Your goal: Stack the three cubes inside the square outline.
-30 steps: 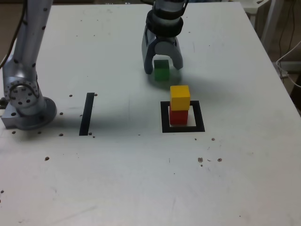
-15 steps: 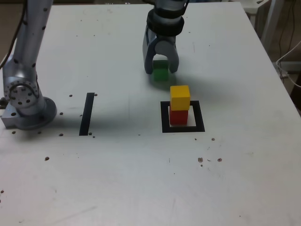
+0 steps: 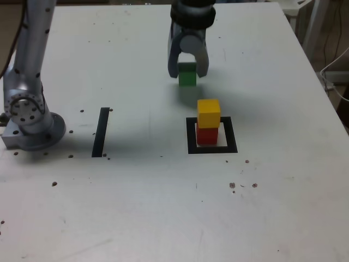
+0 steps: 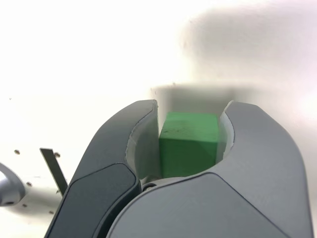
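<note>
Upper centre of the exterior view: gripper (image 3: 187,70) now clamped tight on the green cube (image 3: 187,75), jaws pressed against both its sides. A sec ago the jaws stood wide around it w/ the cube sitting on the table; half a sec ago they were narrowing. Now the cube sits higher in the frame, its shadow showing apart below it, so it looks lifted clear. Wrist view confirms: green cube (image 4: 189,144) wedged between the two grey fingers (image 4: 141,144), touching both, w/ white table behind.

Meaning for the task: pick looks done, only the last placement left. Yellow cube (image 3: 209,113) already sits on the red cube (image 3: 206,135) inside the square outline (image 3: 190,136), centre-right of the frame, just below the gripper. Neither has shifted over the last sec. Green needs to go on top of yellow, so it must clear that height before coming across; a low carry would prob knock the stack.

Around: table (image 3: 163,207) w/ small dark specks, straight black tape strip (image 3: 101,131) at centre-left, arm base (image 3: 30,117) at far left. All well apart from the stack. Nothing lies between gripper & stack.
</note>
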`<action>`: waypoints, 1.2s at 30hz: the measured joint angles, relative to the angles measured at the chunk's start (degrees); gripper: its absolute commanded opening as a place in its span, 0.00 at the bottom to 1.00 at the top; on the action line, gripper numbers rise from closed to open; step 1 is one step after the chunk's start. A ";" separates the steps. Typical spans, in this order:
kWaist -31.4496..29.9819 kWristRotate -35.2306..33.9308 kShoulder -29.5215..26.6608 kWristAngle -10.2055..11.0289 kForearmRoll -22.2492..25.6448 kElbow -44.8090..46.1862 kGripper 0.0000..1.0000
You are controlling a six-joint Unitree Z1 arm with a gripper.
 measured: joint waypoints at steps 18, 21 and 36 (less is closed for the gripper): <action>-11.94 -11.84 -7.04 0.93 15.47 -13.45 0.14; -14.71 -16.72 -7.59 0.81 15.83 -13.25 0.14; -21.57 -25.90 -4.67 -1.20 15.45 -13.64 0.14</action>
